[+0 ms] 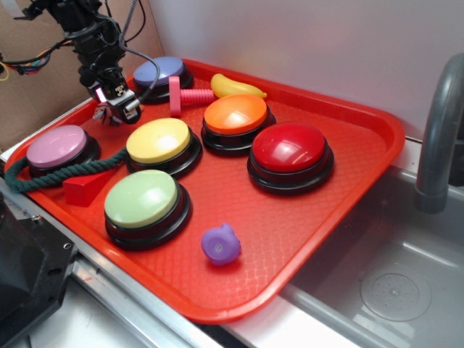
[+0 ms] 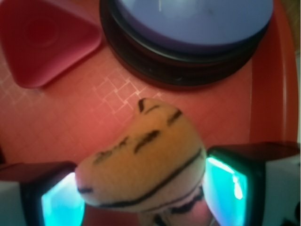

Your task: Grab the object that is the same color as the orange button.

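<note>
The small plush tiger toy [image 2: 146,155], orange with black stripes, sits between my gripper's [image 2: 143,197] two lit fingers, which are wide open and have not closed on it yet. In the exterior view my gripper [image 1: 116,103] is at the tray's back left, just above the floor, and only a scrap of the tiger [image 1: 106,114] shows under it. The orange button [image 1: 235,114] stands in the tray's middle back, well to the right of my gripper. It is out of the wrist view.
Red tray [image 1: 348,181] holds a blue-purple button [image 1: 158,72] [image 2: 193,19] close behind my gripper, plus yellow [image 1: 158,140], red [image 1: 288,147], green [image 1: 141,197] and pink [image 1: 56,143] buttons. A pink bolt [image 1: 181,94], yellow banana [image 1: 233,87], green rope [image 1: 65,172], red block [image 1: 83,190] and purple toy [image 1: 220,243] lie around.
</note>
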`<state>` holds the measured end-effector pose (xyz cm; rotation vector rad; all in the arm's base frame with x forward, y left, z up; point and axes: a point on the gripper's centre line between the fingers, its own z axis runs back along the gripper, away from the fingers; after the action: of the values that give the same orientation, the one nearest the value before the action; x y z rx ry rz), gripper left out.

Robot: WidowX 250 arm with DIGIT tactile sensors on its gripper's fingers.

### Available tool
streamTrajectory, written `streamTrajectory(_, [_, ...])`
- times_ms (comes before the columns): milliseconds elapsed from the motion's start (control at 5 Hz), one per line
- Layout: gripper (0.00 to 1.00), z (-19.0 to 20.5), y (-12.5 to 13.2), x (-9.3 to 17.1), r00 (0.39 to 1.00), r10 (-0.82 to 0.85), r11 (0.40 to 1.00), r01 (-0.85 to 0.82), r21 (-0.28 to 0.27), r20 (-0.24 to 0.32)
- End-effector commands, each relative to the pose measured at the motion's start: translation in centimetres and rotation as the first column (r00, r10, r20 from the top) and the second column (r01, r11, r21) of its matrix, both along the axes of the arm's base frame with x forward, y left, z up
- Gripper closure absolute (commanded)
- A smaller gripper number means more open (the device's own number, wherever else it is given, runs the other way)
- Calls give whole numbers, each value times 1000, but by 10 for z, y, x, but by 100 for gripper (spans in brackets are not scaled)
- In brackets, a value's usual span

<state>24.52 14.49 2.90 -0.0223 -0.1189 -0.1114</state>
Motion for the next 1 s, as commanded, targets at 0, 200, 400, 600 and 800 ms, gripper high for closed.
streamTrajectory(0, [63, 0, 13, 8, 999, 26, 999, -26, 20, 26])
streamTrajectory(200, [100, 1, 13, 9, 999, 34, 999, -34, 22, 13])
streamTrajectory(400, [100, 10, 11, 9, 998, 45, 999, -44, 6, -39])
streamTrajectory(600, [100, 33, 2, 7, 993, 118, 993, -117, 32, -21])
streamTrajectory(800, [100, 68, -22, 5, 990, 142, 990, -142, -12, -22])
